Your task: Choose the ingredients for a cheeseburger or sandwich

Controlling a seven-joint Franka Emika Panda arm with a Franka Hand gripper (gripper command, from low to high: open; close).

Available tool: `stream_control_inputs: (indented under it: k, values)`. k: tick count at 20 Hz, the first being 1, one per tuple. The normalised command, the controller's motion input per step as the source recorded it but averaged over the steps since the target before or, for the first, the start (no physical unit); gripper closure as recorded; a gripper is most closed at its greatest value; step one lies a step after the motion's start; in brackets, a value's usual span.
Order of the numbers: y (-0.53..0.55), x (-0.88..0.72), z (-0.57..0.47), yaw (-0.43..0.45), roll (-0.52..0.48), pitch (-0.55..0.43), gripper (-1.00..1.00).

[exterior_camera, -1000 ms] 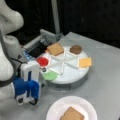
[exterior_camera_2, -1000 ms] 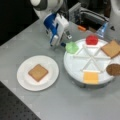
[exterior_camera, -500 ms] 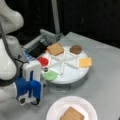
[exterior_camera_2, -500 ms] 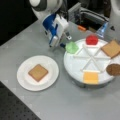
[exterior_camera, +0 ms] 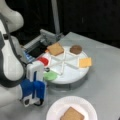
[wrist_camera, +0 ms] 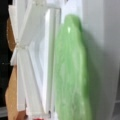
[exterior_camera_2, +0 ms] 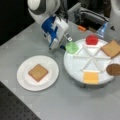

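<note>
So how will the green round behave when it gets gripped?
The green round lies flat on the tray's outer rim beside the gripper, so it will hardly roll. Its glossy sheen in the wrist view suggests slippery plastic. It looks thin and probably light, offering little edge to pinch.

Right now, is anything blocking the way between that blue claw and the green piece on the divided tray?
Nothing visible. The gripper hangs beside the tray's edge, right next to the green round, with no other piece between them. The tray's white dividers lie beyond the green round.
</note>
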Motion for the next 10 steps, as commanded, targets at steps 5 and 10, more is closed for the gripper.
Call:
stream_control_inputs:
  k: [5, 10]
  values:
    - [-0.29, 0.27, -0.14, 0.506, 0.156, 0.084, -1.00]
    - [-0.19, 0.15, -0.11, 0.404, 0.163, 0.059, -1.00]
